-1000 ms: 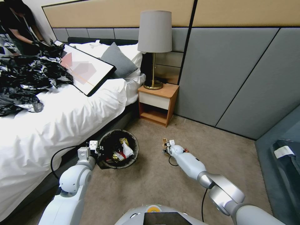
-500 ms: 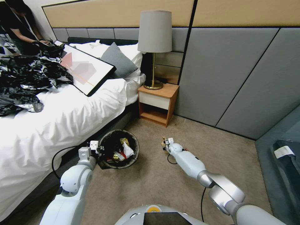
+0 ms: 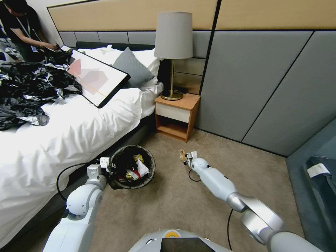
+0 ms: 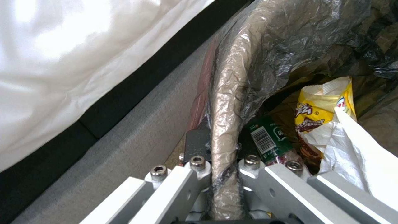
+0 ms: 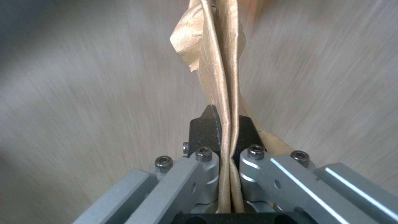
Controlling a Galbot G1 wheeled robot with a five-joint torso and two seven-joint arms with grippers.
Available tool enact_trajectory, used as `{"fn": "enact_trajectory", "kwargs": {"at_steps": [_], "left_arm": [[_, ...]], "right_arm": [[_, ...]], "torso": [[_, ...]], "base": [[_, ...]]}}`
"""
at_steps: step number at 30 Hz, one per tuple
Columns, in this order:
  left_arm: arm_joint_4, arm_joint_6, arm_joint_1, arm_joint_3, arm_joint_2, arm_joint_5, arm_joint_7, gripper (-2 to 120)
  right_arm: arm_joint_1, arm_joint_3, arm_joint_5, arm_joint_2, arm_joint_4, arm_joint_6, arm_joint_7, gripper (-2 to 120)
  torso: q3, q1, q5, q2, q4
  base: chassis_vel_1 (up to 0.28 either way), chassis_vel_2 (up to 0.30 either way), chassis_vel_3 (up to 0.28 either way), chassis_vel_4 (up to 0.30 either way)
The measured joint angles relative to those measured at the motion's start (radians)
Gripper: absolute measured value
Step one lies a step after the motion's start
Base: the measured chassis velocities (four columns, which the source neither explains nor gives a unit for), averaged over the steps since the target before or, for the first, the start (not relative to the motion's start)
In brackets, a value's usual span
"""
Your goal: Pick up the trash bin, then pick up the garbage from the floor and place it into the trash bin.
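Note:
The trash bin [image 3: 120, 155], with a black liner over its rim, stands on the carpet beside the bed. My left gripper [image 3: 109, 168] is shut on its left rim [image 4: 226, 93], one finger inside and one outside. Garbage lies in the bin: a yellow snack wrapper [image 4: 321, 104], a green-labelled bottle [image 4: 267, 138] and white tissue [image 4: 356, 146]. To the right of the bin, my right gripper [image 3: 185, 157] is shut on a brown paper scrap [image 5: 215, 62], which it holds above the carpet. That scrap [image 3: 182, 154] sticks out past the fingers.
The bed [image 3: 70, 133] with its white duvet runs along the left, carrying black plastic bags [image 3: 28, 87] and a framed picture [image 3: 96, 78]. A wooden nightstand [image 3: 176, 117] with a lamp [image 3: 173, 52] stands against the padded wall. Open carpet [image 3: 175, 199] lies between the arms.
My right gripper has lifted and moved slightly farther away with the brown scrap in it. The left gripper and the bin have stayed in place.

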Motion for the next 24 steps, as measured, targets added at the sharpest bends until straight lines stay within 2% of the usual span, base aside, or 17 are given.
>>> {"fn": "enact_trajectory", "kwargs": {"at_steps": [1, 2, 3, 5, 6, 7, 8, 9, 12, 16, 18, 20, 22, 24], "left_arm": [[0.001, 0.0, -0.002, 0.001, 0.003, 0.0, 0.001, 0], [0.004, 0.0, -0.003, 0.001, 0.003, -0.001, 0.001, 0], [0.004, 0.0, -0.003, 0.001, 0.003, -0.001, 0.001, 0], [0.01, 0.0, -0.003, 0.003, -0.001, 0.0, 0.002, 0], [0.01, 0.0, -0.003, 0.003, -0.001, 0.0, 0.002, 0], [0.015, 0.0, -0.004, 0.006, -0.006, 0.003, 0.002, 0], [0.02, 0.0, -0.003, 0.016, -0.016, 0.011, 0.003, 0], [0.02, 0.0, -0.003, 0.016, -0.016, 0.011, 0.003, 0], [0.025, 0.0, -0.005, 0.026, -0.029, 0.019, 0.003, 0], [0.026, 0.0, -0.003, 0.029, -0.034, 0.022, 0.003, 0], [0.026, 0.0, -0.001, 0.03, -0.038, 0.024, 0.003, 0], [0.025, 0.0, -0.001, 0.03, -0.038, 0.025, 0.003, 0], [0.026, 0.0, -0.005, 0.031, -0.038, 0.025, 0.004, 0], [0.027, 0.0, -0.006, 0.03, -0.038, 0.025, 0.004, 0]], "right_arm": [[0.0, 0.02, 0.054, -0.073, 0.122, -0.009, 0.031, 0], [0.0, 0.039, 0.087, -0.109, 0.196, -0.017, 0.051, 0], [0.0, 0.039, 0.087, -0.109, 0.196, -0.017, 0.051, 0], [-0.001, 0.105, 0.213, -0.184, 0.403, -0.041, 0.119, 0], [-0.001, 0.105, 0.213, -0.184, 0.403, -0.041, 0.119, 0], [0.0, 0.141, 0.295, -0.218, 0.518, -0.05, 0.162, 0], [0.026, 0.173, 0.433, -0.258, 0.681, -0.059, 0.236, 0], [0.026, 0.173, 0.433, -0.258, 0.681, -0.059, 0.236, 0], [0.093, 0.173, 0.591, -0.268, 0.831, -0.06, 0.321, 0], [0.151, 0.152, 0.683, -0.261, 0.89, -0.061, 0.36, 0], [0.244, 0.103, 0.787, -0.236, 0.928, -0.062, 0.4, 0], [0.285, 0.075, 0.822, -0.22, 0.931, -0.063, 0.409, 0], [0.367, -0.008, 0.86, -0.18, 0.911, -0.068, 0.414, 0], [0.393, -0.046, 0.865, -0.162, 0.895, -0.069, 0.413, 0]], "torso": [[0.0, 0.0, -0.0002, 0.0, -0.0001], [0.0, 0.0, 0.0001, 0.0, -0.0002], [0.0, 0.0, 0.0001, 0.0, -0.0002], [0.0, 0.0, -0.0002, 0.0, 0.0], [0.0, 0.0, -0.0002, 0.0, 0.0], [0.0, 0.0, -0.0001, 0.0, 0.0005], [0.0, 0.0, 0.0, 0.0, 0.0001], [0.0, 0.0, 0.0, 0.0, 0.0001], [0.0, 0.0, -0.0001, 0.0, 0.0001], [0.0, 0.0, -0.0002, 0.0, 0.0001], [0.0, 0.0, -0.0004, 0.0, 0.0001], [0.0, 0.0, -0.0004, 0.0, 0.0003], [0.0, 0.0, -0.0005, 0.0, 0.0004], [0.0, 0.0, -0.0006, 0.0, 0.0004]], "base": [[0.0, 0.0, 0.0, 0.0], [0.0, 0.0, 0.0, 0.0], [0.0, 0.0, 0.0, 0.0], [0.0, 0.0, 0.0, 0.0], [0.0, 0.0, 0.0, 0.0], [0.0, 0.0, 0.0, 0.0], [0.0, 0.0, 0.0, 0.0], [0.0, 0.0, 0.0, 0.0], [0.0, 0.0, 0.0, 0.0], [0.0, 0.0, 0.0, 0.0], [0.0, 0.0, 0.0, 0.0], [0.0, 0.0, 0.0, 0.0], [0.0, 0.0, 0.0, 0.0], [0.0, 0.0, 0.0, 0.0]]}}
